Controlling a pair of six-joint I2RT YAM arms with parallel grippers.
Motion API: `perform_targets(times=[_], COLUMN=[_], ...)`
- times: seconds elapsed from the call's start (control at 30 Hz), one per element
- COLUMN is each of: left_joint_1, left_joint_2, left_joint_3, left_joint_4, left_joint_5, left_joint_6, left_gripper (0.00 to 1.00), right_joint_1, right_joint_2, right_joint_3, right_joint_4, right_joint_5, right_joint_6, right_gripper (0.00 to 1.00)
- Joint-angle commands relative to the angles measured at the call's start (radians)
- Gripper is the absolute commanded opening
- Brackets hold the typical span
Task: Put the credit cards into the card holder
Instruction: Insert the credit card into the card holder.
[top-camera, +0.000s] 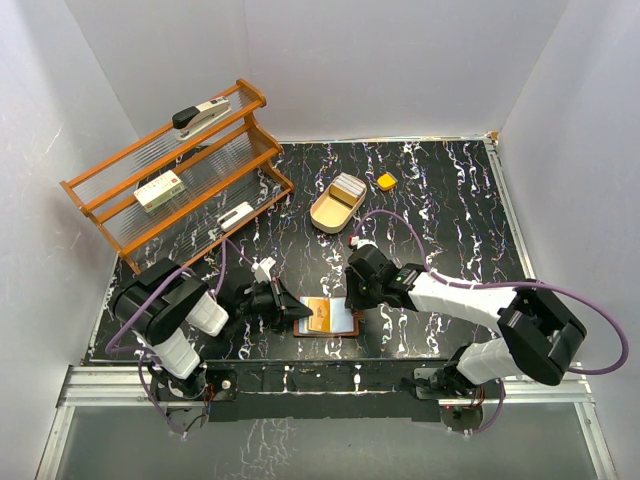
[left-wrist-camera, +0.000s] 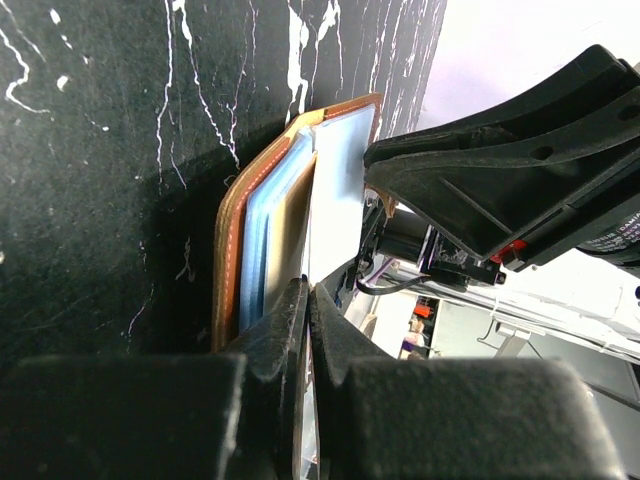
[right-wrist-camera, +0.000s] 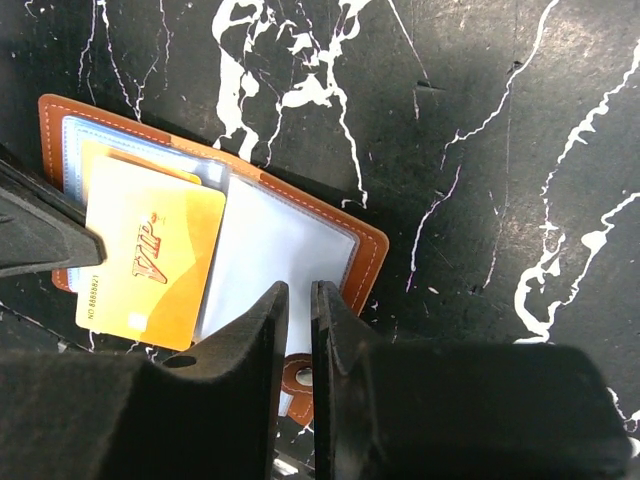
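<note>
Carefully, while your left tool sits closed at the left edge of the open brown card holder on the counter, use the right tool, narrowed to a slit and seemingly empty, to nudge the protruding yellow VIP card squarely all the way in.

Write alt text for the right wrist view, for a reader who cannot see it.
An open brown leather card holder lies on a black white-veined table, a yellow-orange plastic card sticking out of its left side. The right tool, fingers almost together, stands over its near edge.
</note>
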Motion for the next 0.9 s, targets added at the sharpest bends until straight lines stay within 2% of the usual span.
perform_targets(times=[0.0,0.2,0.5,0.87], left_joint_1=[-0.010,-0.017,-0.021,-0.035], left_joint_2=[0.029,0.078,0.109,0.018], left_joint_3=[-0.003,0.007,0.023,0.101], left_joint_4=[0.107,0.148,0.114,-0.156], left_joint_5=[0.019,0.027,0.010,-0.042], left_joint_6=[0.003,0.005,0.040,0.151], left_gripper=[0.00,0.00,0.00,0.00], right_joint_1=[0.005,0.005,0.005,0.005], right_joint_2=[0.003,0.012,0.014,0.009], right_joint_3=[-0.012,-0.027,-0.035,-0.043], right_joint_4=[0.060,0.071,0.071,0.078], right_joint_5=[0.037,0.048,0.056,0.056], right_joint_6=[-0.013,-0.013,-0.016,-0.019], right_gripper=[0.13,0.13,0.12,0.12])
